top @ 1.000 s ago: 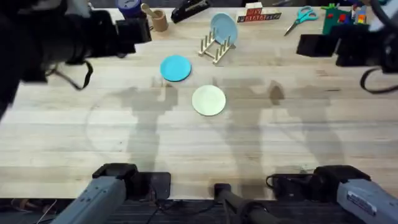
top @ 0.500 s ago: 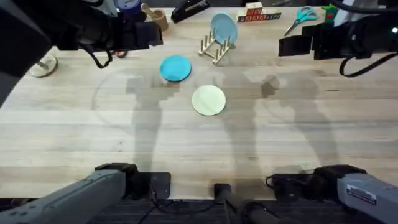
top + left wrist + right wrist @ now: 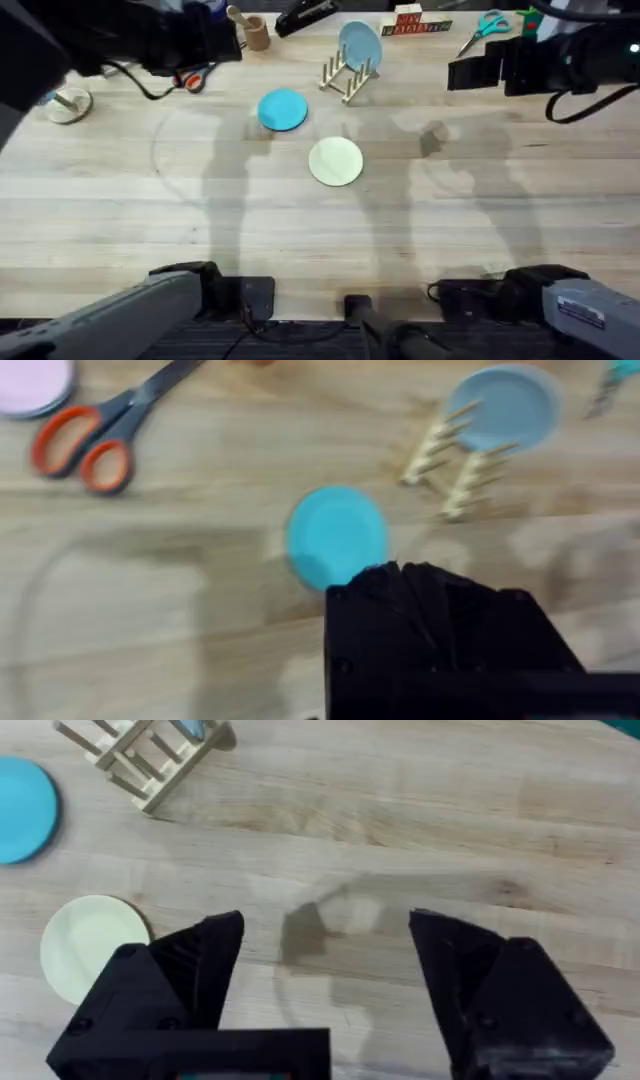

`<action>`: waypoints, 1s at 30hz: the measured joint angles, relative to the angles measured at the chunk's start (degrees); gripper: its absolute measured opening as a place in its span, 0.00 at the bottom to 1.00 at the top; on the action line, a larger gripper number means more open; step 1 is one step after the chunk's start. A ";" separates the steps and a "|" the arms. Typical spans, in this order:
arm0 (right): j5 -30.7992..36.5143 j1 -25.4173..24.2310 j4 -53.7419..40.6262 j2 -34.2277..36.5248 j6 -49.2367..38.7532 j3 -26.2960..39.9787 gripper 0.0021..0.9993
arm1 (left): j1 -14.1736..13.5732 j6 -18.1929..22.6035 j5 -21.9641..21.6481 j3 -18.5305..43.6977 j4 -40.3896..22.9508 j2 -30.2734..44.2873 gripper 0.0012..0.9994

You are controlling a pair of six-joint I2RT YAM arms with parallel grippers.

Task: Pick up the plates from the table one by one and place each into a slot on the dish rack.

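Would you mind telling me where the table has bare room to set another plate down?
The widest free patch is the near half of the table, between the cream plate and the arm bases. Bare wood also lies right of the cream plate. The far edge is crowded: dish rack, blue plate, scissors.
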 joint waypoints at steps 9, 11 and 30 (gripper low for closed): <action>0.00 0.00 0.00 0.00 0.00 0.00 1.00 | 7.60 2.18 21.49 0.24 0.84 8.18 0.04; 0.00 0.00 0.00 0.00 0.00 0.00 1.00 | 7.54 3.07 24.80 0.24 0.85 11.68 0.04; 0.00 0.00 -0.01 0.00 0.00 0.00 1.00 | 9.11 7.61 31.65 0.24 5.56 29.88 0.04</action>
